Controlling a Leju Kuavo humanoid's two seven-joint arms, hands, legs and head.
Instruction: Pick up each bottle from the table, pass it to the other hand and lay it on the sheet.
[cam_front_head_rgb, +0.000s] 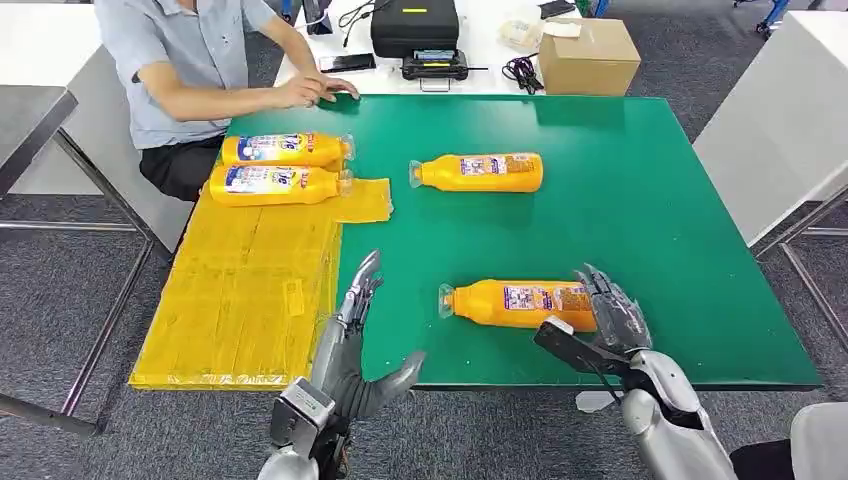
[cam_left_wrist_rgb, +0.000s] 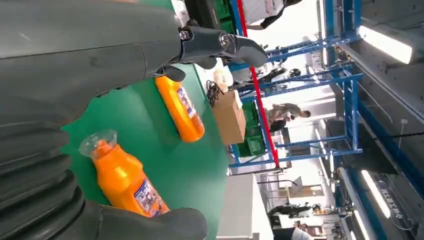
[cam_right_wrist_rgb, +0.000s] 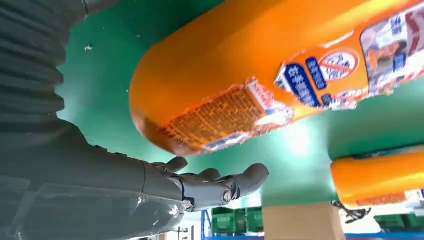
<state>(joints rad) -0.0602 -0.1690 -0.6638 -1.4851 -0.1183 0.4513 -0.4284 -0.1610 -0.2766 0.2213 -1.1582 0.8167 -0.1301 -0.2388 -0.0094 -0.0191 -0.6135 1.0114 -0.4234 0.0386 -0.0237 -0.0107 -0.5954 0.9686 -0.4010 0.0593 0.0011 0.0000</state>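
Right robot hand (cam_front_head_rgb: 612, 312) sits at the base end of the near bottle (cam_front_head_rgb: 520, 303), fingers spread, nothing gripped; right wrist view shows the fingers (cam_right_wrist_rgb: 220, 185) apart from the bottle's base, w/ a gap of green between. Left robot hand (cam_front_head_rgb: 358, 345) hovers over the counter's near edge, just beside the yellow sheet, fingers straight and thumb out to the side, holding nothing.

Counter (cam_front_head_rgb: 640, 210), green top, is the landmark for the rest. Yellow sheet (cam_front_head_rgb: 240, 290) covers the counter's left strip, running from the near edge up toward the person (cam_front_head_rgb: 190, 70) seated at the far-left corner, one hand resting on the far edge. Cardboard box (cam_front_head_rgb: 588, 55) and black case (cam_front_head_rgb: 415, 25) stand on a white table beyond the counter's far edge.

Bottles, all orange, all lying on their sides:
- two side by side on the sheet's far end (cam_front_head_rgb: 285, 150) and (cam_front_head_rgb: 275, 185), caps pointing toward counter centre
- far bottle (cam_front_head_rgb: 480, 172) on bare green, mid-counter, cap pointing to the sheet
- near bottle close to the counter's near edge, cap pointing to the sheet, well apart from it.
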